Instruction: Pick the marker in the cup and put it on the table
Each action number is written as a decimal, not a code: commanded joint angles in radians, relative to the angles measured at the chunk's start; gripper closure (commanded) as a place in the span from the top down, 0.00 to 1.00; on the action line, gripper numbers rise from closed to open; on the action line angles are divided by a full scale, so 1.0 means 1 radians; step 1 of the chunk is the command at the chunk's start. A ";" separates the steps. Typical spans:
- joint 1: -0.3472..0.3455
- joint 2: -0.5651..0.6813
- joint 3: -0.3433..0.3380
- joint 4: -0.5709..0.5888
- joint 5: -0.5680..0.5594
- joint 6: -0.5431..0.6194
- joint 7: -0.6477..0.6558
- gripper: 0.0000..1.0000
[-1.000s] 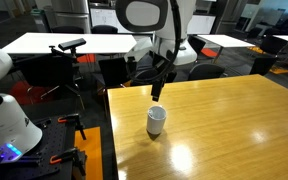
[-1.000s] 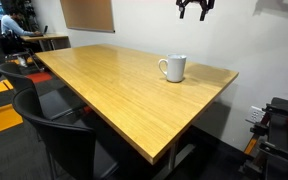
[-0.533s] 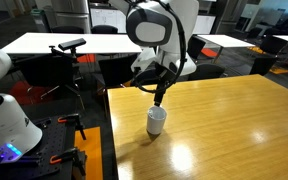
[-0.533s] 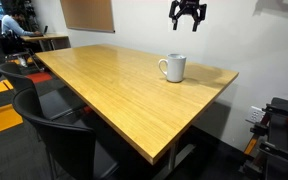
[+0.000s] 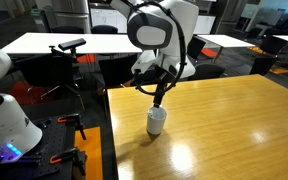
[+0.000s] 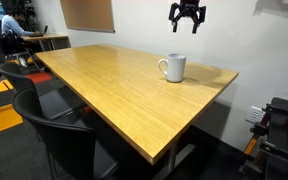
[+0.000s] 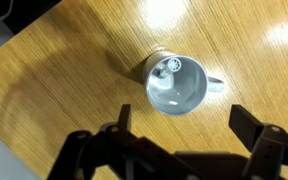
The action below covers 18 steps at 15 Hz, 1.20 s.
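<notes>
Black gripper (image 6: 187, 28) hangs high with its two fingers spread wide, holding nothing. The big flat table (image 6: 114, 90) is shiny yellow wood. A round, smooth white cup (image 6: 172, 68) with a small handle stands on it, under the gripper. The thin marker (image 7: 167, 68) sits inside the cup.

white rounded arm (image 5: 166, 24), black gripper (image 6: 186, 26)

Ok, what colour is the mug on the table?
The mug is white; the wrist view shows it best.

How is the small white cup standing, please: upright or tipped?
Upright: the small white cup stands on its base, mouth facing up.
</notes>
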 commanded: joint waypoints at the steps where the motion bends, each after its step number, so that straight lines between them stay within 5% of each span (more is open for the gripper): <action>1: 0.013 0.020 -0.007 -0.003 0.010 0.011 -0.002 1.00; 8: 0.022 0.060 -0.005 -0.009 0.016 0.036 -0.009 0.99; 18: 0.015 0.153 0.006 0.018 0.071 0.131 -0.079 0.82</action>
